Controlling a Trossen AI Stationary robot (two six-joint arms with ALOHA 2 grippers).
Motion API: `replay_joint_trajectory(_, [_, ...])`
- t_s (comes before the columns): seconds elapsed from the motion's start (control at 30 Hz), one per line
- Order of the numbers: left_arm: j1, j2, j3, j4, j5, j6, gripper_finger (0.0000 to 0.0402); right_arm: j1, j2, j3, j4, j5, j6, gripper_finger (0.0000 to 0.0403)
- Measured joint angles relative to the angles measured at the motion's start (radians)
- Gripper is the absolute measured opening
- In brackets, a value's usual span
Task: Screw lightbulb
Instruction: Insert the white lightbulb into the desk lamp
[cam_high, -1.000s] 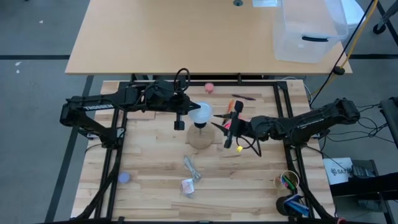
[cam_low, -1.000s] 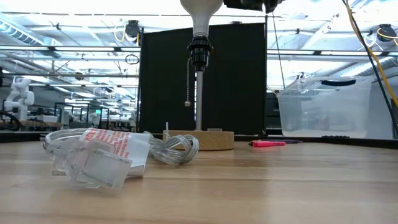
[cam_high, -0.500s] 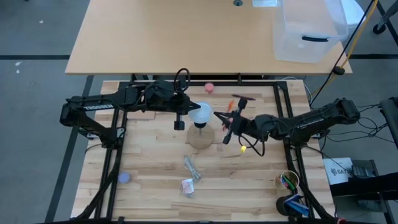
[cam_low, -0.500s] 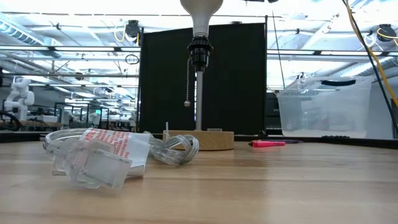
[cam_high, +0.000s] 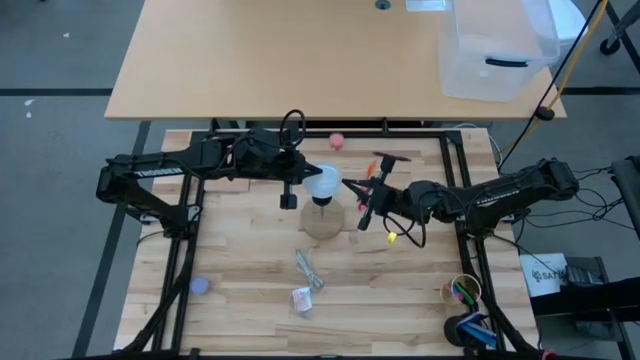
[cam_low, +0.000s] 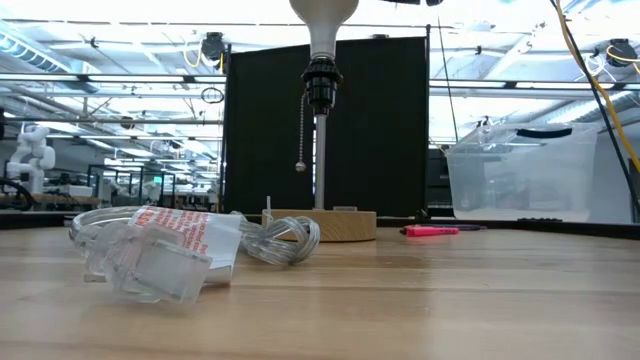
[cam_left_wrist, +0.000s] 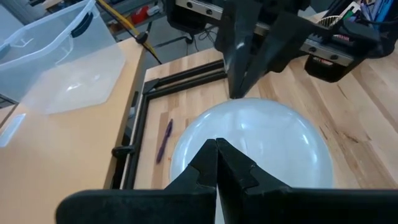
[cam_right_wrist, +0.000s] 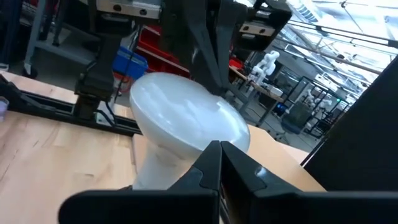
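Two pressed-together tools, left tool (cam_high: 290, 190) and right tool (cam_high: 366, 215), flank the lightbulb (cam_high: 322, 181) above the wooden table (cam_high: 240, 280).

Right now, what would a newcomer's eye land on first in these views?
The white lightbulb sits in the black socket of a lamp on a round wooden base, mid-table. The left gripper and right gripper, both shut, flank it without holding it. In the low view's foreground lies a clear plastic plug with its cord.

White lightbulb (cam_high: 322, 181), pale wooden table (cam_high: 250, 290) (pink ball (cam_high: 337, 140))
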Motion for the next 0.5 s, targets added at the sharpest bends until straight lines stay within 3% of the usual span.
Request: replay_joint_trajectory(0.5, [0.000,0.000,-0.001,0.007,-0.030,0.007,0.0000,0.030,0.021,0.000,0.019,-0.033,-0.029,0.0000])
